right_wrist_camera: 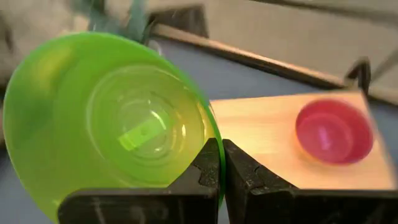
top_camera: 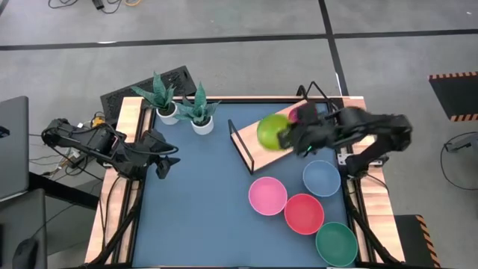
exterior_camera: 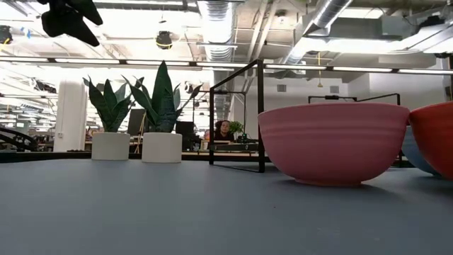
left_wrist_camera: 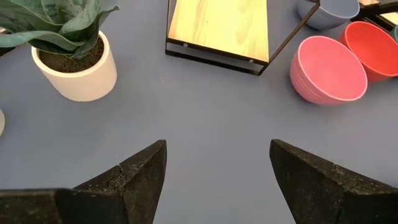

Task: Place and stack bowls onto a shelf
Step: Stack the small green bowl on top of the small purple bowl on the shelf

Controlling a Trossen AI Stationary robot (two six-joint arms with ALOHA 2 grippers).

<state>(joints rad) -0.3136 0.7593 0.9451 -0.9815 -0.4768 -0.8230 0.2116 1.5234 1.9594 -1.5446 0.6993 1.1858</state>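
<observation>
Leftmost, my left gripper [top_camera: 166,161] hangs over the table's [top_camera: 202,217] left edge, fingers [left_wrist_camera: 134,177] spread wide and holding nothing. Just beyond it stand two potted plants [top_camera: 181,108] at the back. Next comes the shelf [top_camera: 258,146], lying on the table right of the plants, its light-wood board showing. Over that board my right gripper [top_camera: 287,138] is clamped on the rim of the lime bowl [top_camera: 272,131], which is tilted on its side, fingers [right_wrist_camera: 239,171] pinched together on its wall. A magenta bowl [right_wrist_camera: 334,130] sits on the board farther back. On the table in front of the shelf lie the pink bowl [top_camera: 267,195], coral bowl [top_camera: 304,213], blue bowl [top_camera: 321,178] and, nearest the front edge, the dark green bowl [top_camera: 336,243].
</observation>
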